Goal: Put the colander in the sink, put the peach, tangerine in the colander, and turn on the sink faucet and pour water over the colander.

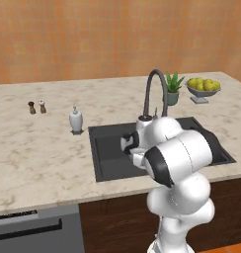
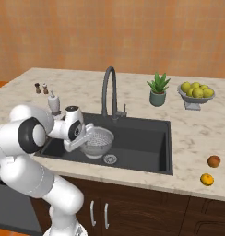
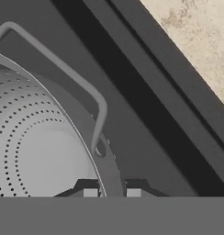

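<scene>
Colander [image 2: 98, 141]: silver-grey perforated bowl, upright, empty, low in sink [image 2: 142, 143] near its front left, beside round silver drain [image 2: 110, 159]; my pincer [image 3: 113, 193] pinches its rim beside wire handle. Sink: dark grey rectangular basin, dry. Faucet [image 2: 109, 92]: dark gooseneck at sink's back edge, no stream. Peach [image 2: 214, 161] and tangerine [image 2: 207, 179]: on counter right of sink, near front edge, close together.

No text, label, brand, number or sign can be read on anything in these pictures.
</scene>
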Available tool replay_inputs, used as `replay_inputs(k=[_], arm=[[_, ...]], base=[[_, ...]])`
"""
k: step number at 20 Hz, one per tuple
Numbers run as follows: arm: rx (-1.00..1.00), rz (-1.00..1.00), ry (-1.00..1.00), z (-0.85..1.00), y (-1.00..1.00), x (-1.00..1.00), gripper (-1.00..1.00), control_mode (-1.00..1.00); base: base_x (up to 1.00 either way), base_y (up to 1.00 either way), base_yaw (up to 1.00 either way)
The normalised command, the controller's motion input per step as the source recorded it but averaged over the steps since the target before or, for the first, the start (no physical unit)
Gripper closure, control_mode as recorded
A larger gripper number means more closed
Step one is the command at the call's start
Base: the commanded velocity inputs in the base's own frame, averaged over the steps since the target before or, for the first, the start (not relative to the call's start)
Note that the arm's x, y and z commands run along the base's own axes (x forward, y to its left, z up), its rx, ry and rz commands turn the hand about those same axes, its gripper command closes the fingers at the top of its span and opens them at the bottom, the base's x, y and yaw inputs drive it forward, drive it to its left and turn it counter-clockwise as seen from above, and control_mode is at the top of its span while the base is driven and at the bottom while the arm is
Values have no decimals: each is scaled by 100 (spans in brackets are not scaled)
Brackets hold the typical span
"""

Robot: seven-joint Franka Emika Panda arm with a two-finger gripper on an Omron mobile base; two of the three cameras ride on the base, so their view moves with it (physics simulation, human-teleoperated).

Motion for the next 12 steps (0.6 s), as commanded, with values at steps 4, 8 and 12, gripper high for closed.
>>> replay_inputs(k=[4, 8, 12], arm=[[-19, -68, 8, -17, 52, 42, 100, -100], [-11, -58, 11, -3, 36, 54, 100, -100], [-6, -54, 10, 0, 38, 58, 100, -100]], base=[[0, 0, 0], [0, 0, 0], [0, 0, 0]])
